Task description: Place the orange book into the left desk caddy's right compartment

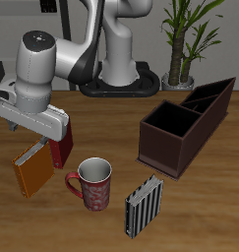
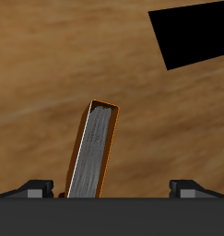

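The orange book [image 1: 32, 169] stands on edge, leaning, near the table's front edge, with the dark red book [image 1: 61, 148] just behind it. My gripper [image 1: 35, 136] hovers right above the orange book's top edge. In the wrist view the orange book [image 2: 93, 152] shows its pale page edges between my fingertips [image 2: 35, 189], closer to one of them and touching neither. My gripper [image 2: 113, 190] is open and empty. The left desk caddy [image 1: 160, 148], a dark maroon box with a flat front rim and a black divided interior, stands well across the table from the gripper.
A red patterned mug [image 1: 91, 183] stands beside the orange book. A black-and-white striped book [image 1: 143, 205] stands near the front edge. A like-coloured section with slanted sides [image 1: 217, 98] forms the rear of the caddy. A potted plant [image 1: 182, 39] is at the back. A black patch [image 2: 192, 37] shows in the wrist view.
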Robot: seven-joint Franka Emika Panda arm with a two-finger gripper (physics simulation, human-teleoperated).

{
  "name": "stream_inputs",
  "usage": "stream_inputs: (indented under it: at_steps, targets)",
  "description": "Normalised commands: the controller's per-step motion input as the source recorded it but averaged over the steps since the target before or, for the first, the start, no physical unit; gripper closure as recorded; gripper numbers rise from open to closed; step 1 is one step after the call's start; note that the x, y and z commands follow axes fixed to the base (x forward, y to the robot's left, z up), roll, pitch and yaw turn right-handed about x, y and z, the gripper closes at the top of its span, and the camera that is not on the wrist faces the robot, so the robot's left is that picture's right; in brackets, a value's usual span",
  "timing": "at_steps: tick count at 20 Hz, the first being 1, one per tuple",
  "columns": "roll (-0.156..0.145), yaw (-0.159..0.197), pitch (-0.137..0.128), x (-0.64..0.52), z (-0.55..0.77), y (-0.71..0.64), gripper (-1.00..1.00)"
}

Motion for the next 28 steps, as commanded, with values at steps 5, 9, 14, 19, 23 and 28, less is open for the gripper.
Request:
stream_inputs:
  at_steps: [5,9,14,19,23,28]
  targets:
    - [-0.017,-0.022,0.035,0.02,-0.28,-0.05,-1.0]
    - [0.005,-0.005,0.048,0.03,-0.41,-0.03,-1.0]
    - [0.007,-0.022,0.055,0.03,-0.36,-0.04,-1.0]
    - [0.006,-0.01,0.027,-0.01,-0.29,-0.03,1.0]
    - [0.01,-0.008,0.02,-0.01,-0.14,0.0,1.0]
    - [0.003,0.006,-0.005,-0.04,0.0,0.03,1.0]
